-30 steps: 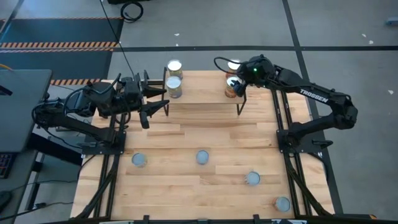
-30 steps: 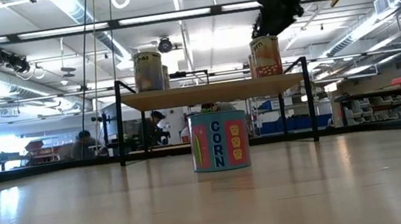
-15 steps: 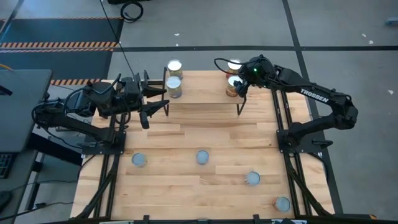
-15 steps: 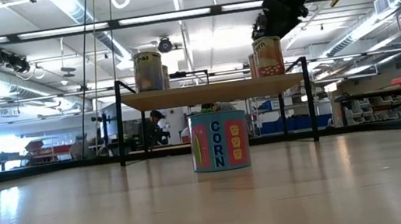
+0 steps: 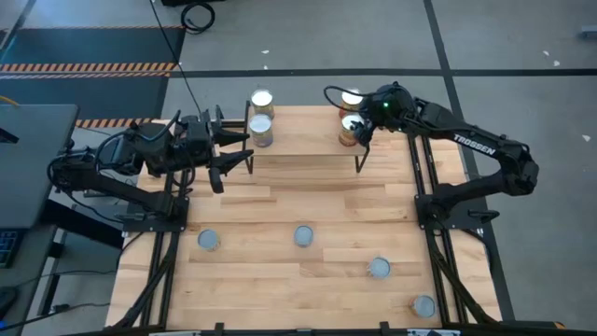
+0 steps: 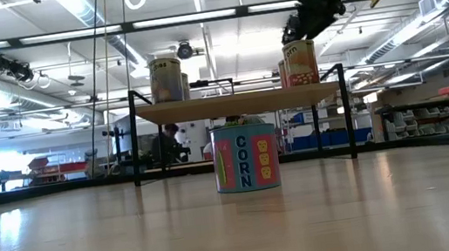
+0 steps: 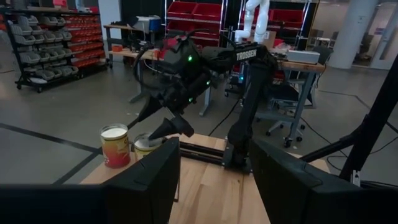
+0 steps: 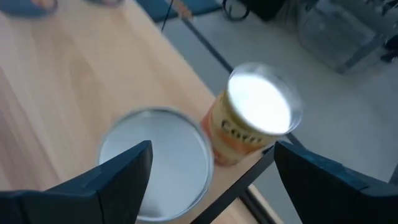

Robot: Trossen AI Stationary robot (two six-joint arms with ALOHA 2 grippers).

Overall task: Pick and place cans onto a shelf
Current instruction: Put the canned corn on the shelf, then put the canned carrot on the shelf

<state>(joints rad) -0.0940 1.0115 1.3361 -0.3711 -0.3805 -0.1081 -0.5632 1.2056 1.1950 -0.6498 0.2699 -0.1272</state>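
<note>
The shelf [image 5: 303, 142] stands at the table's far middle. Two cans [image 5: 261, 126] stand on its left end and two on its right end. My right gripper [image 5: 360, 129] hovers open just above the nearer right-end can [image 5: 348, 131], whose silver top [image 8: 155, 158] shows below and between its fingers. The orange can [image 8: 255, 118] stands beside it at the shelf's far edge. My left gripper [image 5: 240, 152] waits level and open by the shelf's left end, with nothing between its fingers. Several cans stand on the tabletop, among them a corn can [image 6: 246, 158].
Loose cans stand on the slatted tabletop at the near left [image 5: 208, 240], middle [image 5: 303, 235], near right [image 5: 378, 268] and front right corner [image 5: 423, 305]. The shelf's middle [image 6: 239, 102] is bare board. Black shelf legs [image 6: 134, 142] stand at its ends.
My right gripper has edged a little toward the table's right edge, still over the can top. Its fingers stay open. The cans on the shelf have kept still.
</note>
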